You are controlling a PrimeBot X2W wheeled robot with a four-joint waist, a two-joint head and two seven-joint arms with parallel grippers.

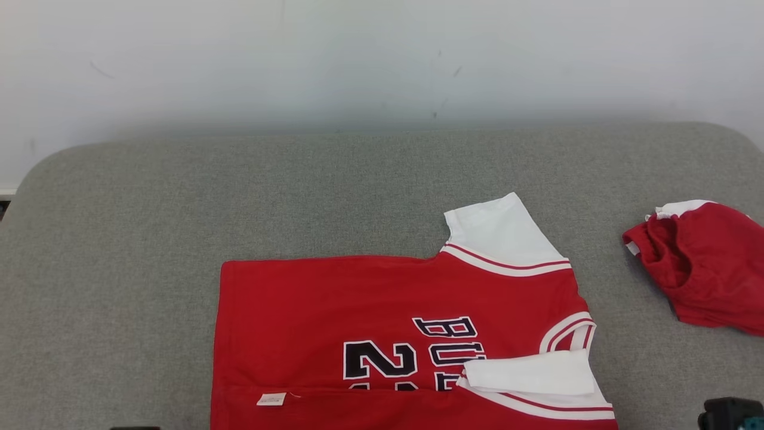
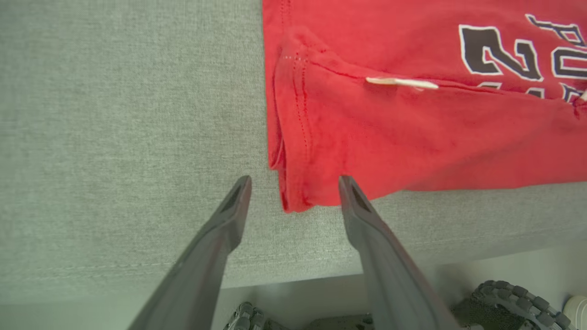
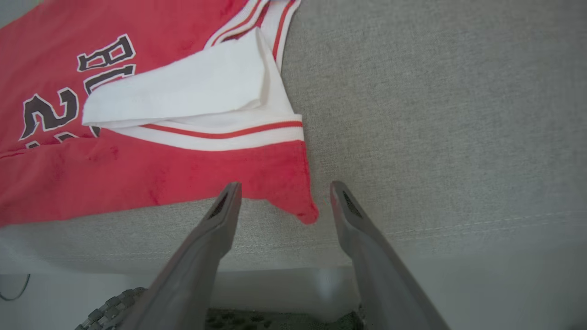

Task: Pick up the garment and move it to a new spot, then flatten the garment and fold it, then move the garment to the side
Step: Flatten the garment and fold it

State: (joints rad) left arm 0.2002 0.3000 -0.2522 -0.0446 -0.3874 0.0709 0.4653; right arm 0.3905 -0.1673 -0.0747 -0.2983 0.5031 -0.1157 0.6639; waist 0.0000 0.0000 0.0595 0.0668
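Red jersey [image 1: 310, 298] apparently part-folded on grey cushion [image 1: 119, 269]

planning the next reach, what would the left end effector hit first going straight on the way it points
Probably the red jersey: its folded corner lies just ahead of the open left end effector, between the fingertips. Depth is unclear.

Noted jersey [image 1: 334, 310] cut off by head view's bottom edge. Found lettering [image 1: 444, 343] partly covered by folded white sleeve [image 1: 531, 373] and red flap [image 1: 388, 412]; read 2 and BU, nothing further. Could not read small tag [image 1: 271, 399]. Noted second red garment [image 1: 710, 269] cut by right edge, dark shape [image 1: 731, 413] at lower-right corner unidentified.
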